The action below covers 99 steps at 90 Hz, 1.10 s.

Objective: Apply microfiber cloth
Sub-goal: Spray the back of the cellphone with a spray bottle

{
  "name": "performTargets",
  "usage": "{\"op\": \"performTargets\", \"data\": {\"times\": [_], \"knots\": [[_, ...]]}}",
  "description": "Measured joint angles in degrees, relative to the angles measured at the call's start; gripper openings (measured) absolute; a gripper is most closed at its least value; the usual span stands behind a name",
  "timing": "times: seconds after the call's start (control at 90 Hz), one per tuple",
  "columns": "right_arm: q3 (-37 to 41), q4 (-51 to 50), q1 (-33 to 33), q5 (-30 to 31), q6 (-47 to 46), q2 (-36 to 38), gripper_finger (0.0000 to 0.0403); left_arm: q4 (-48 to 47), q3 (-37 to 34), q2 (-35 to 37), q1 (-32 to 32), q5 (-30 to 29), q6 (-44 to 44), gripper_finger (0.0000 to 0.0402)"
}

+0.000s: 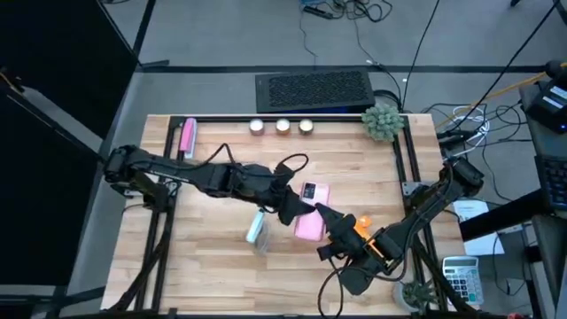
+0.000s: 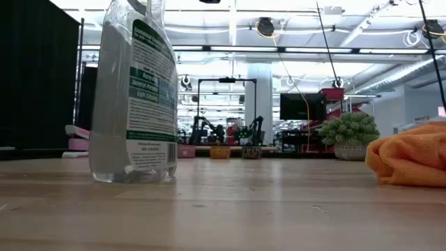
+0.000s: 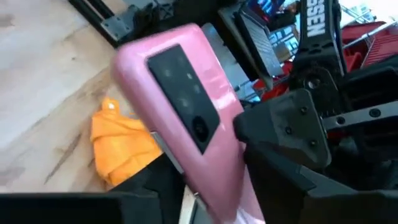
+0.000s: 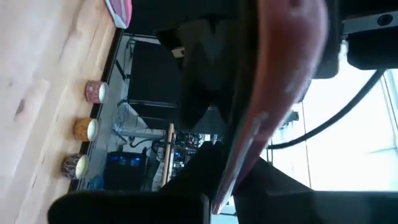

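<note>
The orange microfiber cloth (image 1: 362, 221) lies bunched on the wooden table (image 1: 213, 275), right of centre; it also shows in the low view (image 2: 411, 160) and the left wrist view (image 3: 121, 143). A pink smartphone (image 1: 310, 213) is held over the table's middle by my left gripper (image 1: 292, 208), its back and camera panel (image 3: 183, 93) toward the wrist camera. My right gripper (image 1: 330, 221) stands close at the phone's near right corner, beside the cloth. The phone's edge (image 4: 273, 93) fills the right wrist view. My left gripper holds the pink phone by its lower end (image 3: 227, 196), coming level from the table's left; the frame's lower edge cuts off where the fingers meet it. The phone stands tilted, clear of the table, its camera end away from the gripper.
A clear spray bottle (image 2: 136, 90) stands upright left of the phone (image 1: 257, 232). Three small candles (image 1: 282, 126) and a potted plant (image 1: 383, 121) line the far edge. A pink stick-shaped object (image 1: 187, 137) lies at the far left. Black rails frame the table.
</note>
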<state>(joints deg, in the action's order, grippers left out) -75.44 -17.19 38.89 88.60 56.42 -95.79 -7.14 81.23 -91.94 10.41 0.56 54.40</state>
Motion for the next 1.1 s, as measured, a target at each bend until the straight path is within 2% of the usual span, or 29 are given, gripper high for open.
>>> {"op": "performTargets", "data": {"times": [0.133, 0.356, 0.433, 0.533, 0.689, 0.867, 0.944, 1.1], "knots": [[0.00, 0.12, -0.09, 0.55, -0.72, 0.00, 0.0012, 0.47, 0.07, -0.01, 0.22, -1.68, -1.21, 0.0154], [0.01, -0.58, -0.08, 2.62, -5.55, -0.02, 0.0017, 2.29, 0.26, 0.17, -0.13, -5.36, -2.23, 0.0061], [0.09, -0.76, -0.04, 2.63, -5.68, -0.04, 0.0027, 1.97, 0.31, 0.19, -0.13, -6.15, -3.03, 0.0054], [0.15, -0.71, 0.26, 1.75, -7.43, -0.09, 0.0055, 1.29, 0.31, 0.19, -0.11, -7.08, -6.53, 0.0052], [0.20, -0.43, 1.95, -0.09, -9.19, -0.11, 0.0120, 1.01, 0.35, 0.90, -0.33, -8.05, -11.20, 0.0025], [0.13, 0.35, 3.66, -0.60, -13.59, -0.11, 0.0189, -0.44, 0.22, 4.44, -2.69, -15.54, -18.32, 0.0019], [0.11, 0.31, 4.15, -0.28, -14.43, -0.09, 0.0210, -0.21, 0.22, 5.81, -3.98, -17.08, -19.73, 0.0015], [0.11, 1.37, 4.35, 0.48, -15.92, -0.09, 0.0226, -0.06, 0.20, 7.92, -4.59, -14.95, -23.37, 0.0011]]}}
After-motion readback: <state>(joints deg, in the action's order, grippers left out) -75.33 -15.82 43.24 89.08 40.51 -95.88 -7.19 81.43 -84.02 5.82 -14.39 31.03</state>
